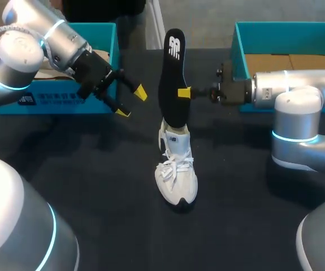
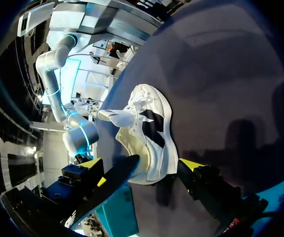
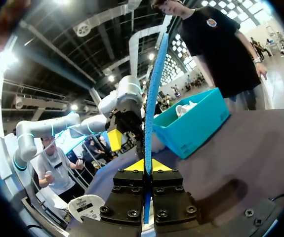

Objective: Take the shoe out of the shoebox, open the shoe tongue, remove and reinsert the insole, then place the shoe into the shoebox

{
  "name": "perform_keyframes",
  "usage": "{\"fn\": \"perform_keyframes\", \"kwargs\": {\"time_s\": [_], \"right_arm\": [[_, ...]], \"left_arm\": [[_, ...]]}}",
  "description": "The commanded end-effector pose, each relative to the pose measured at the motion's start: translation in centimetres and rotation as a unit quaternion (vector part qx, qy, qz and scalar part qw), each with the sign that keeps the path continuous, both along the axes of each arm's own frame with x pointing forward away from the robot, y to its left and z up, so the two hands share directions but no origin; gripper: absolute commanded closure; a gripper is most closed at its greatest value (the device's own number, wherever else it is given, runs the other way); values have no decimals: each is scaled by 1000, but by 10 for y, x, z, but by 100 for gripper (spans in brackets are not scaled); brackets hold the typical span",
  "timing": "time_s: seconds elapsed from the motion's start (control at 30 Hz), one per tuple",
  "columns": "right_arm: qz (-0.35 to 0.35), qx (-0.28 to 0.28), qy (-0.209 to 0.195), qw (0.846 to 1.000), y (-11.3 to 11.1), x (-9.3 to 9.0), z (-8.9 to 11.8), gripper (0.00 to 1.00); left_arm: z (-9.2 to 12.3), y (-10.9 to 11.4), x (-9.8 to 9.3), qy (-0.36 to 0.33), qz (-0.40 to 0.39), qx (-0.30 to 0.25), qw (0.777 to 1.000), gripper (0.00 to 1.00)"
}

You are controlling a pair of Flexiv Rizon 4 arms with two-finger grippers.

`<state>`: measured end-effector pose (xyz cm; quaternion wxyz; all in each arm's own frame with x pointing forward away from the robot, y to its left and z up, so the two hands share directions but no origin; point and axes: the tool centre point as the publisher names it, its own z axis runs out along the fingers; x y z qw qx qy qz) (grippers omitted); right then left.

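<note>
White sneaker (image 1: 176, 178) of matt cloth with woven laces, matt black foam insole (image 1: 172, 79), smooth teal cardboard shoebox (image 1: 240, 51), matt dark counter (image 1: 94, 169), glossy silver robot arm casing (image 1: 298, 84)

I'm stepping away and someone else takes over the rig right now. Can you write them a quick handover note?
Left gripper: open, empty, above the table beside the insole.
Right gripper: shut on the insole, held upright, its lower end at the opening of the shoe.
The shoe stands on the table between the left teal box and the right teal box.
Done: shoe out of the box.
Left: seat the insole fully, then put the shoe into the shoebox.
</note>
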<state>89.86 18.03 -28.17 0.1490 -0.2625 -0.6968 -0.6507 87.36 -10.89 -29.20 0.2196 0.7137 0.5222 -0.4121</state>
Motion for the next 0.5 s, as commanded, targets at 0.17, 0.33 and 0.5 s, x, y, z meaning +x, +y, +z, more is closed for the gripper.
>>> {"fn": "perform_keyframes", "kwargs": {"time_s": [0.17, 0.33, 0.5], "right_arm": [[2, 2, 1, 1000, 4, -2, -4, 100], [4, 2, 3, 1000, 4, -2, -7, 100], [5, 2, 5, 1000, 4, -2, -8, 100]], "left_arm": [[-10, -1, -2, 0, 11, -1, 1000, 0], [-14, 0, 1, -1, 16, 0, 1000, 0], [-17, -1, 1, 1, 19, -1, 1000, 0]]}}
